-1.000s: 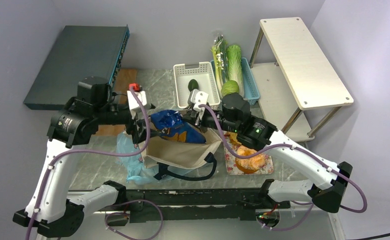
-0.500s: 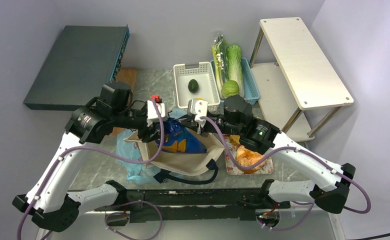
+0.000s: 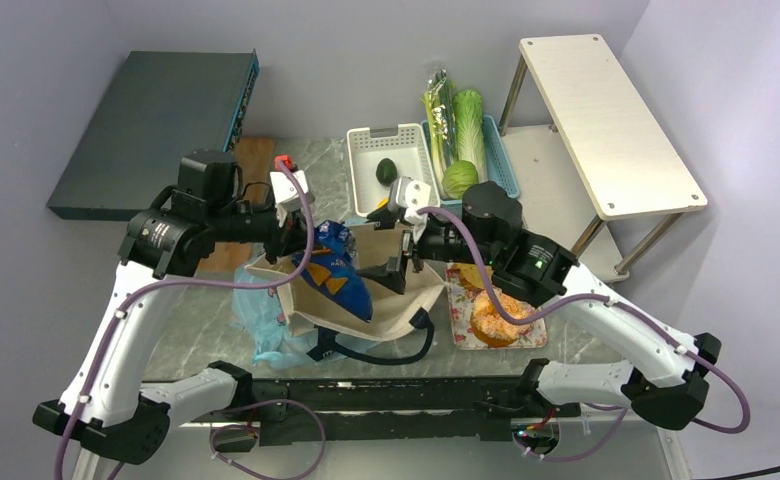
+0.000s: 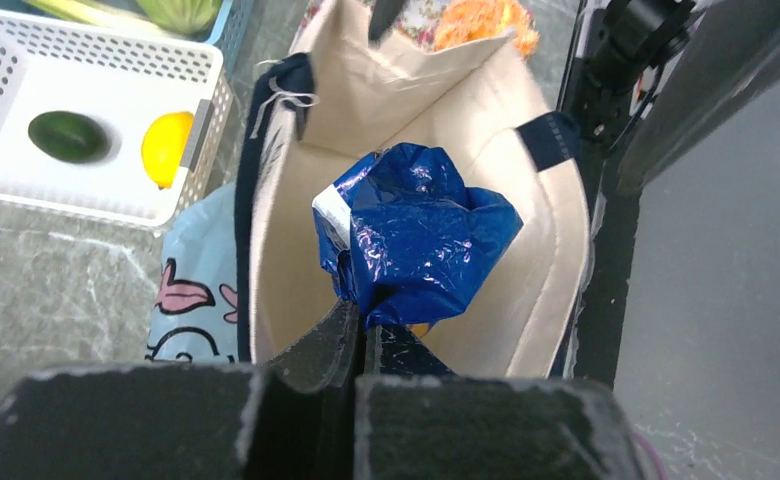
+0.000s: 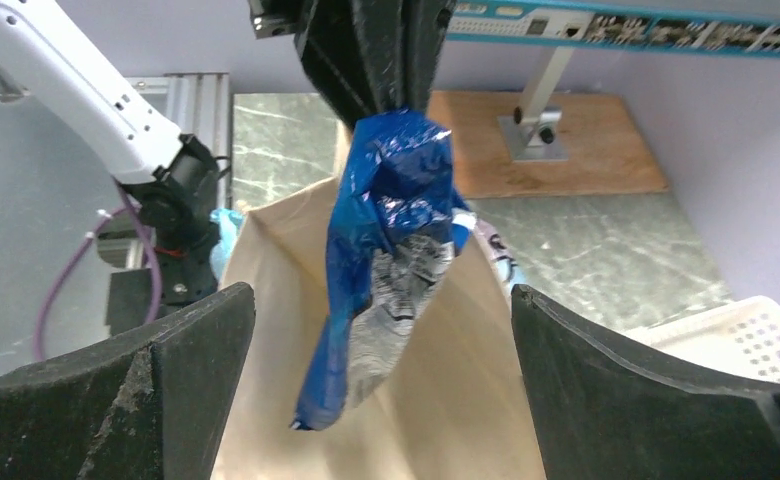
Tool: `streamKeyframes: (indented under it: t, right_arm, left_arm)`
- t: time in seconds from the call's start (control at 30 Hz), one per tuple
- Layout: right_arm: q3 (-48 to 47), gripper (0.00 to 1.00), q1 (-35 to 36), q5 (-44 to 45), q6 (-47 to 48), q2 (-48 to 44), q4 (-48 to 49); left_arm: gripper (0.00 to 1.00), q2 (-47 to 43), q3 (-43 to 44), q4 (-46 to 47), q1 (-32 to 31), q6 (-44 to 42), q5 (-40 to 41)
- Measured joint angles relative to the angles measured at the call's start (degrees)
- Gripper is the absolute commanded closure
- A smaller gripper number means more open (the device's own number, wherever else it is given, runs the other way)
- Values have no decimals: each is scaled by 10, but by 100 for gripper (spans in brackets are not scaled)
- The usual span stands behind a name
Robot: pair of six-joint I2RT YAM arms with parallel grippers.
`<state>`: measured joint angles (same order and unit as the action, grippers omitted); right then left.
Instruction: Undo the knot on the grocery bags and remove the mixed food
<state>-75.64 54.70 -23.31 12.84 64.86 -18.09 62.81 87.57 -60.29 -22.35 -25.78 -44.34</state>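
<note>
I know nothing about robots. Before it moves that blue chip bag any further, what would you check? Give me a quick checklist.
1. Grip: the left end effector is shut on the chip bag: ok.
2. Other arm: the right end effector is open and holding nothing: ok.
3. Chip bag lifted clear of the canvas tote: cannot tell; its lower end hangs over the opening.
4. Room in the white basket: ok; bare floor shows beside the avocado and lemon.
5. Other food left in the tote: cannot tell; the chip bag hides the bottom.
</note>
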Motion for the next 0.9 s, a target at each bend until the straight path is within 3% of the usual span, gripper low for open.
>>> streamKeyframes:
  t: [0.1,0.27,0.33,0.47,0.5,0.57,0.67,0.9]
  right_arm:
    - [10,1,3,-3,-26,14,7]
    - [31,13,6,3,-49,65,31]
    - [37,36,6,9,-50,80,32]
    - [41,97,6,20,-45,86,34]
    - [41,100,5,21,-48,85,37]
    - [41,100,5,23,-46,80,41]
    - [41,100,1,24,-50,71,36]
    - [39,100,-33,10,-77,57,28]
  left_arm:
    - [100,6,3,21,9,31,-30]
    - [100,16,3,63,47,92,-91]
    - [100,19,3,85,72,124,-123]
    - [100,19,3,130,103,181,-169]
    - [92,18,3,139,106,191,-175]
    - [48,17,3,151,108,201,-177]
    - [3,11,0,160,109,203,-150]
    - [1,-21,-37,105,110,98,-35]
